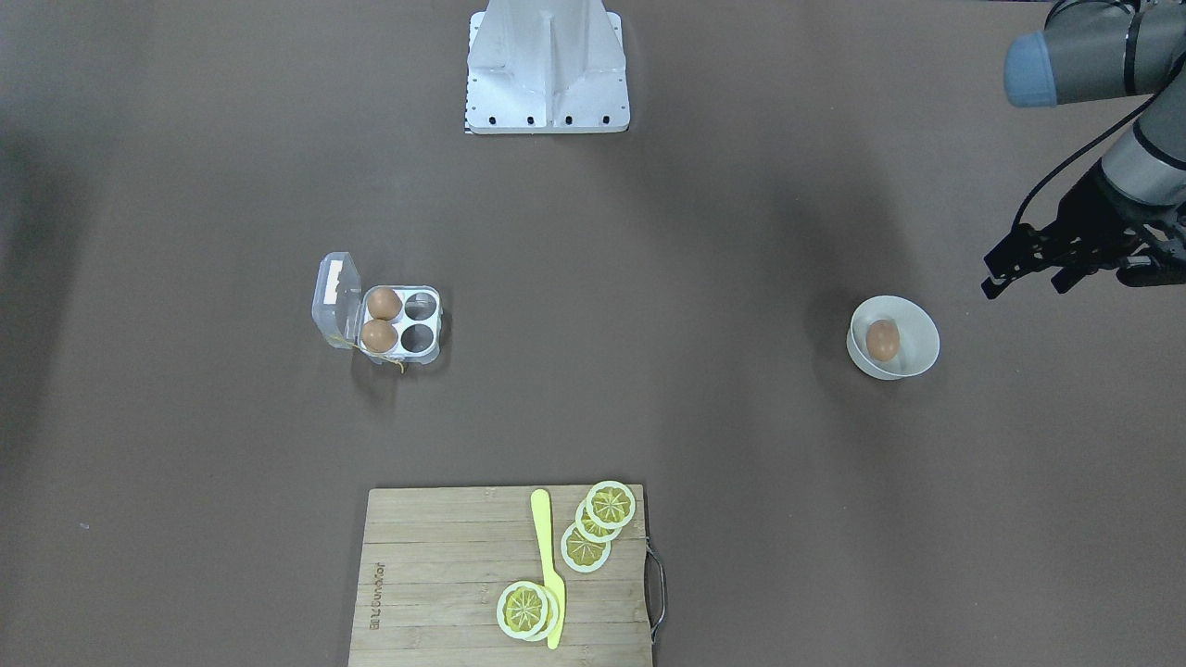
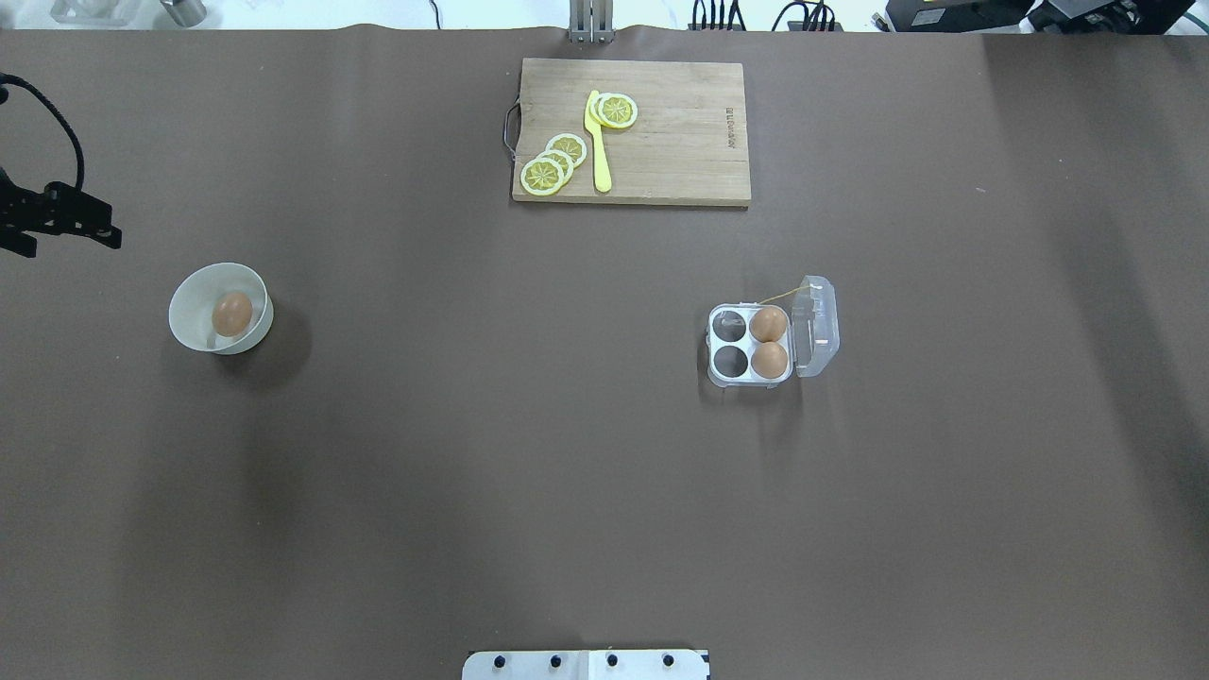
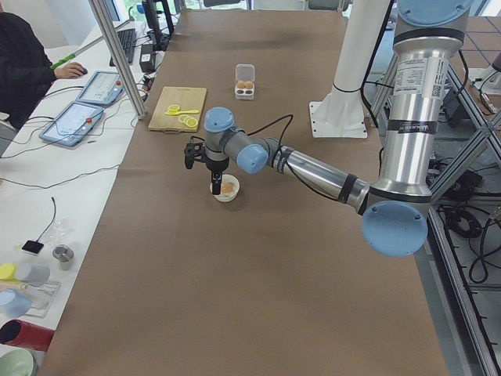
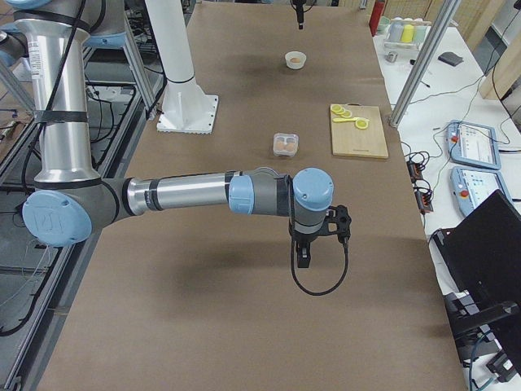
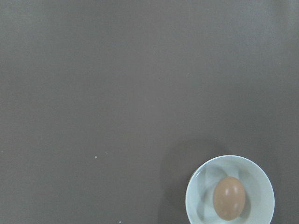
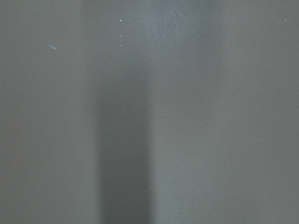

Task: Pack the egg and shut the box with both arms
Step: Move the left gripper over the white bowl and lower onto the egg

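A tan-brown egg (image 1: 882, 340) lies in a white bowl (image 1: 917, 357); it also shows in the overhead view (image 2: 231, 314) and the left wrist view (image 5: 229, 198). The clear box (image 1: 422, 350) stands with its lid (image 1: 335, 298) open. It holds two eggs (image 2: 768, 324) in the cells nearest the lid, and the other two cells are empty. My left gripper (image 1: 1024, 281) hangs open and empty, off to the side of the bowl and above the table. My right gripper (image 4: 303, 259) shows only in the exterior right view, far from the box; it is empty, but I cannot tell whether it is open.
A wooden cutting board (image 1: 445, 574) with lemon slices (image 1: 610, 505) and a yellow knife (image 1: 548, 565) lies at the table's operator side. The white robot base (image 1: 547, 65) stands at the robot side. The right wrist view shows only brown table.
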Controlling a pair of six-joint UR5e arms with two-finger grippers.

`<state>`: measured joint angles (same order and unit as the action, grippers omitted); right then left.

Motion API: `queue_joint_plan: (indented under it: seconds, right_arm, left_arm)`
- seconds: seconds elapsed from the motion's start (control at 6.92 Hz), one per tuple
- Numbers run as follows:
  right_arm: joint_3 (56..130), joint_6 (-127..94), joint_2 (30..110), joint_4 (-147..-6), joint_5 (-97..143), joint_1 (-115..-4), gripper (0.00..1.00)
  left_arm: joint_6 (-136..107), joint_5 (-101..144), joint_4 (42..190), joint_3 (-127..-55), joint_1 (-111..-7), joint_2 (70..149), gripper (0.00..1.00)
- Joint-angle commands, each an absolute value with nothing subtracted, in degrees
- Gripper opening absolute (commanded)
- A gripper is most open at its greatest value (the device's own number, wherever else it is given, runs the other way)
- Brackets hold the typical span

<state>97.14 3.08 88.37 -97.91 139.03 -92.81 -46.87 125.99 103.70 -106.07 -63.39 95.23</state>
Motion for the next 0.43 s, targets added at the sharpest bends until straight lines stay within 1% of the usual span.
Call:
queue_joint_plan:
  seconds: [0.0,0.29]
  right_arm:
    - [97.03,2.99,88.07,-97.91,139.04,-92.73,1.0]
    - [96.94,2.99,87.89,-97.91,138.96,-92.55,1.0]
  left_arm:
    - [-50.86,121.67,103.62,-104.17,-58.74,97.89,0.98]
    - [-52.81,121.46,103.88,-100.82,-56.44,100.45,0.98]
